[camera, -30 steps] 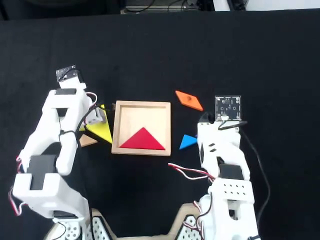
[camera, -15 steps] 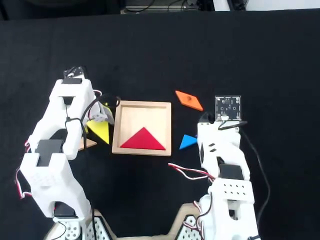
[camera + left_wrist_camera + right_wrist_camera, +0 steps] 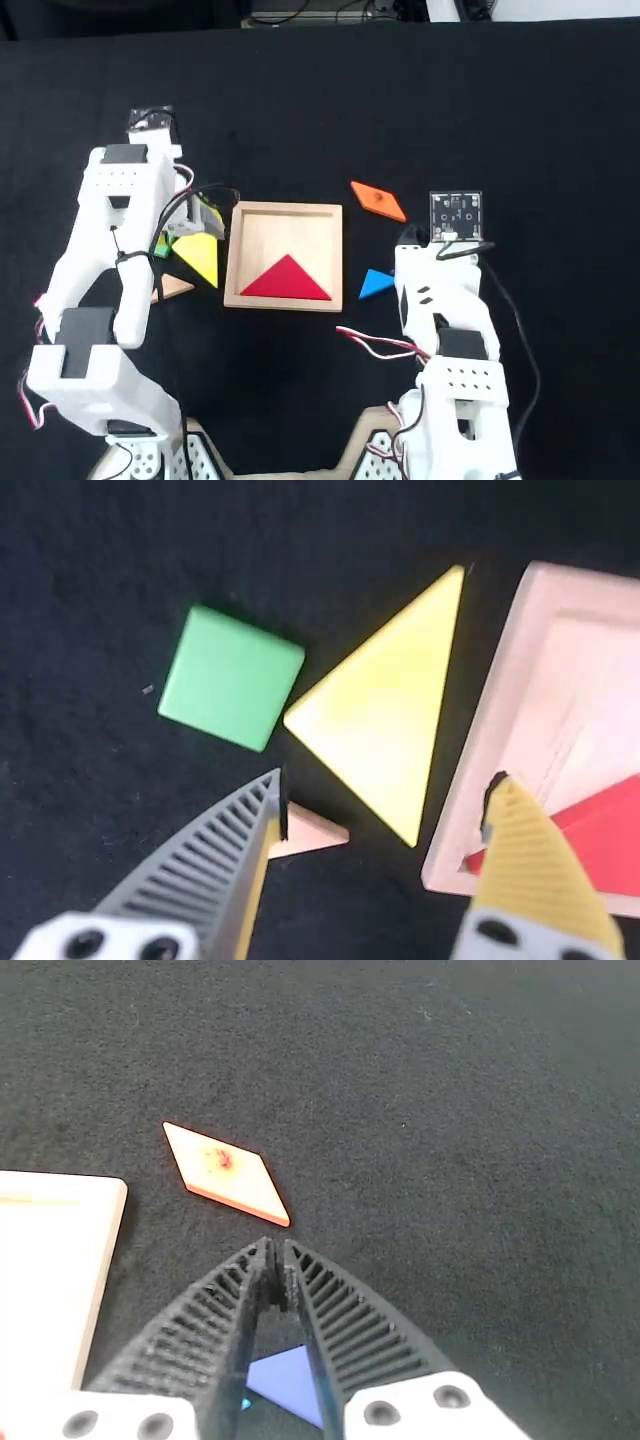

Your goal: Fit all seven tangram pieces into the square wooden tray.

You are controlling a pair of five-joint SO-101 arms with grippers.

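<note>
The black-clothed table (image 3: 520, 110) carries the square wooden tray (image 3: 283, 208) between the two arms. The left gripper (image 3: 388, 785) is just left of the tray, jaws spread wide and holding nothing. The right gripper (image 3: 277, 1250) is pressed together and empty. A large red triangle (image 3: 286, 279) lies inside the tray. A large yellow triangle (image 3: 385, 735) lies just beside the tray's left edge, with a green square (image 3: 230, 677) near it. An orange parallelogram (image 3: 225, 1173) and a small blue triangle (image 3: 285, 1380) lie right of the tray. A small pale wooden triangle (image 3: 310, 832) is near the yellow one.
</note>
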